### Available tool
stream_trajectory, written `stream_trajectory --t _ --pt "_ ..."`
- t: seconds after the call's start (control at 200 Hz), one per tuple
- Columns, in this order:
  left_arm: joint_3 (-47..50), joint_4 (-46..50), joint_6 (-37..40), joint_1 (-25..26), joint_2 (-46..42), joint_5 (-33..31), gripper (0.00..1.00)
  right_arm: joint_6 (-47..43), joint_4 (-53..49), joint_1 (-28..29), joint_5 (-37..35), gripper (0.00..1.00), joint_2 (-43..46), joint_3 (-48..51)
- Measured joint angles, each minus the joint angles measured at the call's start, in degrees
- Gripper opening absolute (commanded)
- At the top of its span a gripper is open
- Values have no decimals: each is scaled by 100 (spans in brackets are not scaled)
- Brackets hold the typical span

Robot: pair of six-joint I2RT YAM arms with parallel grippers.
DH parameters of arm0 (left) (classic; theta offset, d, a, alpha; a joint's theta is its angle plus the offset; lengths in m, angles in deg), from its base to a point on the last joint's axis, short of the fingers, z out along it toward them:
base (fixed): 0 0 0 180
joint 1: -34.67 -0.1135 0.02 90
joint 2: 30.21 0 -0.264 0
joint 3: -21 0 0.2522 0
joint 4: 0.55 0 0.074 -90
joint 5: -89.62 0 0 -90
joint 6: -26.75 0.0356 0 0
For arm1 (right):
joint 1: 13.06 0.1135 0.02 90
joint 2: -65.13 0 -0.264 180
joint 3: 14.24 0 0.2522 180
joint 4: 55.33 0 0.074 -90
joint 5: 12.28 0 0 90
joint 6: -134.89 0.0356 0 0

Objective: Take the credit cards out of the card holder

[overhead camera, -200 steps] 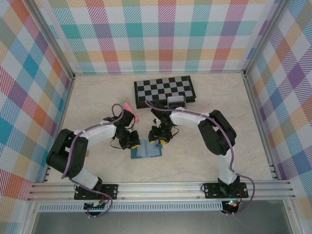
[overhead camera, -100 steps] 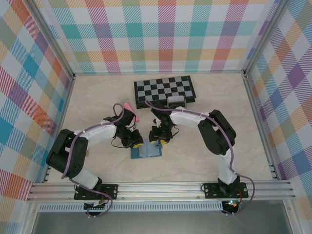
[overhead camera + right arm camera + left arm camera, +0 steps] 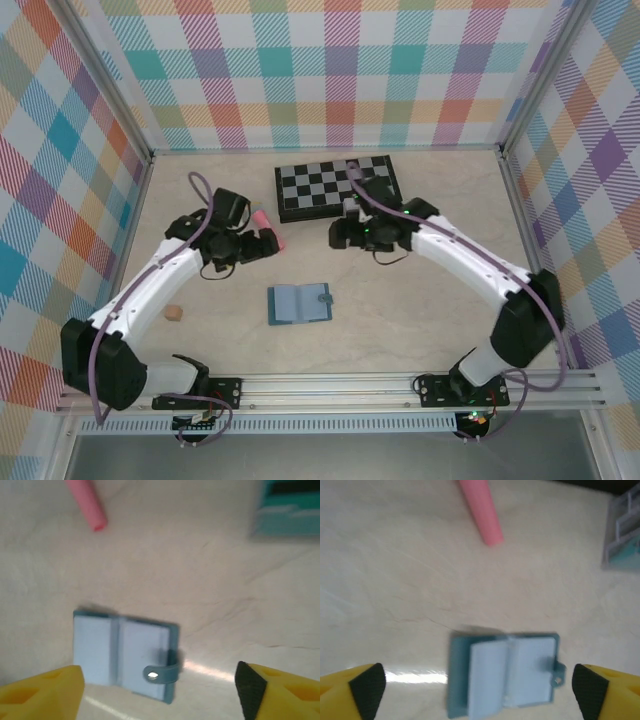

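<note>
The left gripper (image 3: 479, 686) and right gripper (image 3: 157, 685) have lifted off the card holder (image 3: 299, 304) near the table's (image 3: 430, 300) near edge, jaws spread; a careless sweep could scatter the credit cards (image 3: 289, 511).

- Pale marbled tabletop (image 3: 430, 300).
- Card holder (image 3: 300, 304), lying open, midway along and toward the near edge.
- Chessboard (image 3: 338, 187), at the far edge.
- Pink marker (image 3: 270, 232), left of the chessboard.
- Credit cards (image 3: 292, 515), near the chessboard.
- Small brown lump (image 3: 174, 313), toward the left edge.

Blue-grey card holder (image 3: 300, 304) open; credit cards (image 3: 292, 510) apart.
</note>
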Motion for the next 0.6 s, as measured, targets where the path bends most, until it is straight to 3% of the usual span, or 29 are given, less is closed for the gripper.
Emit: stream_trajectory --t 0.16,0.325,0.6 --pt "387 -299 155 -363 -619 -1064 100 -356 262 -437 -1224 100 935 684" --pt "1320 -1244 481 -621 -1078 -2000 100 -802 861 -1016 -2173 100 1495 1521" --pt "2577 -3060 1478 -776 -1093 -2616 100 -1482 2236 -1945 -2638 100 1661 3115"
